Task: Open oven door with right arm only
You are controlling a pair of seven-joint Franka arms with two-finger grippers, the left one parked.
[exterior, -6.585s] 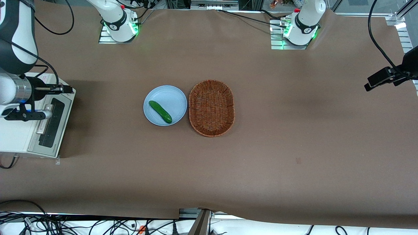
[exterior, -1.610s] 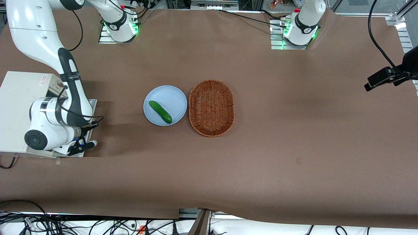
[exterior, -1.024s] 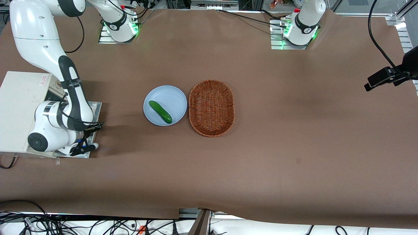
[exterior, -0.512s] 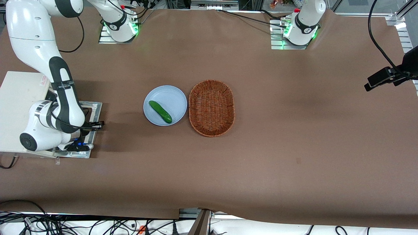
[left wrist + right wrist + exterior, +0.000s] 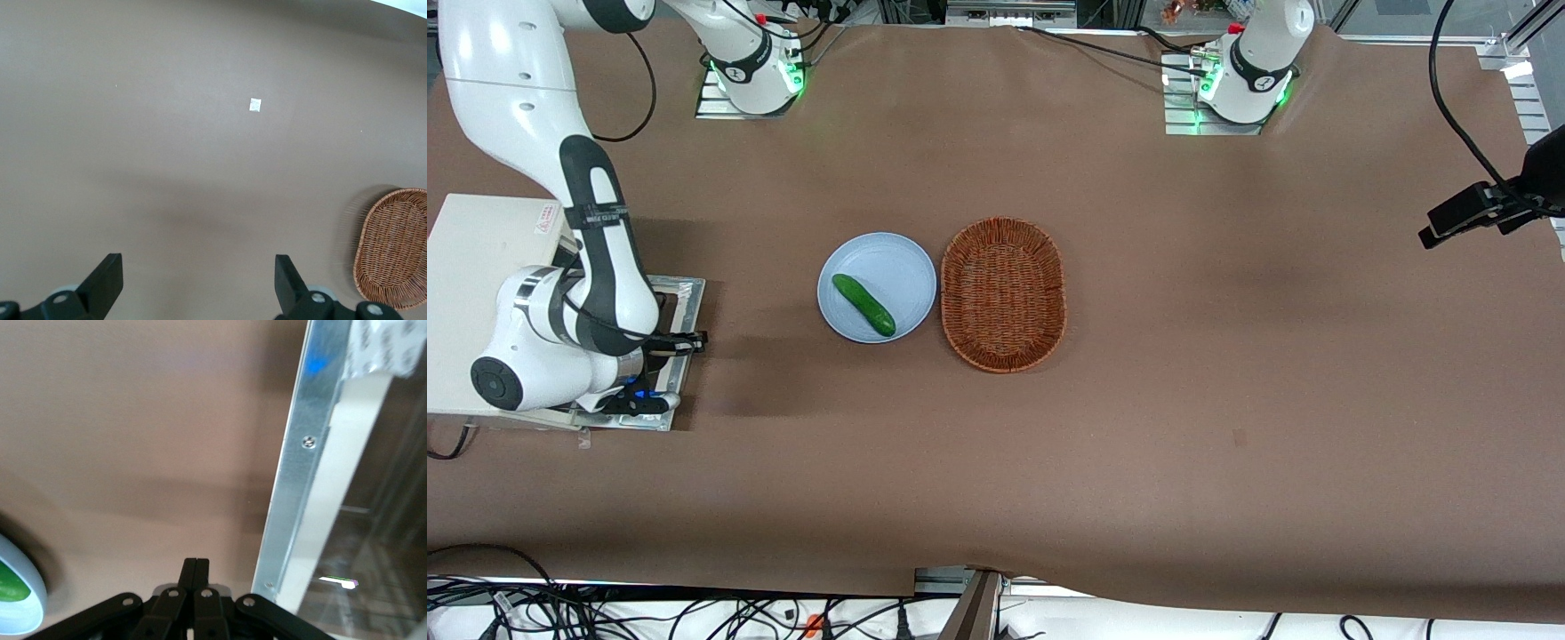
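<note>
The cream-white toaster oven (image 5: 476, 267) stands at the working arm's end of the table. Its oven door (image 5: 687, 298) is folded down flat, and only its silver frame shows past the arm. The white right arm (image 5: 596, 267) bends over the door. Its small black gripper (image 5: 643, 402) sits low at the middle of the door's outer edge. In the right wrist view the gripper (image 5: 196, 564) is shut with nothing between the fingertips. It is beside the door's silver frame (image 5: 300, 467) and glass (image 5: 377, 553).
A light blue plate (image 5: 889, 262) with a green cucumber (image 5: 863, 304) lies mid-table, beside a brown wicker basket (image 5: 1003, 293). The plate's rim (image 5: 17, 597) shows in the right wrist view. The basket (image 5: 393, 247) shows in the left wrist view. A black gripper hangs at the parked arm's end.
The oven door has gone from nearly upright to folded down flat. The right arm swung down and nearer the front camera. In the last half second it was still moving.
</note>
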